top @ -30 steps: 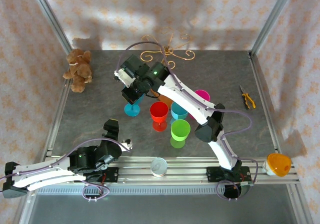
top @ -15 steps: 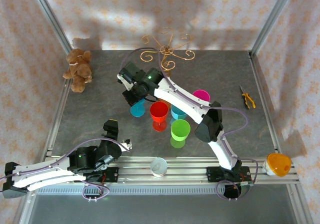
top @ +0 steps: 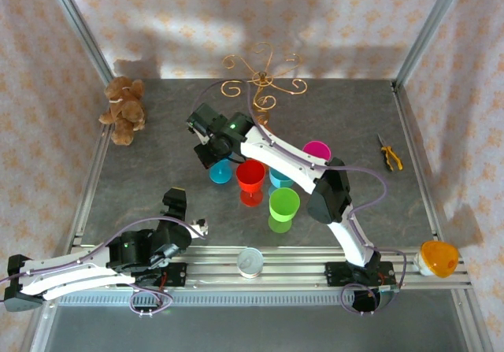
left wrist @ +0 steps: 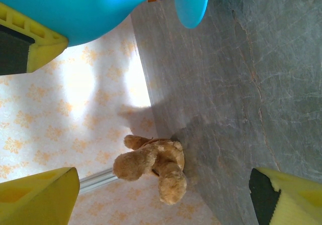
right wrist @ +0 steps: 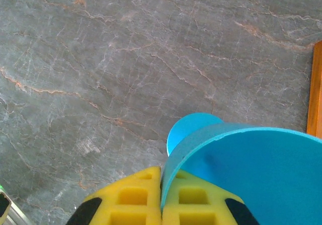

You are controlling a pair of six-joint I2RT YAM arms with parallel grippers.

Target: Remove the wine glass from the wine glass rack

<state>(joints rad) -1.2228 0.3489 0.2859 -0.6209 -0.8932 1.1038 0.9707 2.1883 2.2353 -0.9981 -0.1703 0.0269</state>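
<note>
The wine glass (top: 220,172) is blue plastic. It stands off the rack, low over the grey table, left of the red cup. My right gripper (top: 209,141) is shut on its rim: in the right wrist view the yellow fingertips (right wrist: 161,195) pinch the blue wall (right wrist: 251,169), with the round foot (right wrist: 193,129) beyond. I cannot tell whether the foot touches the table. The wine glass rack (top: 262,80), gold wire with curled arms, stands at the back centre with nothing hanging on it. My left gripper (top: 175,202) is open near the front left, holding nothing. The left wrist view shows its fingers (left wrist: 35,195) wide apart and the blue glass (left wrist: 100,8) above.
Red (top: 250,177), green (top: 284,205), teal (top: 279,177) and pink (top: 318,150) cups crowd just right of the glass. A teddy bear (top: 123,109) sits at the left wall. Pliers (top: 389,153) lie far right. A round tin (top: 250,261) rests on the front rail.
The right arm has moved the blue glass lower and slightly right, toward the red cup, and brought it more upright. The left arm has not moved.
</note>
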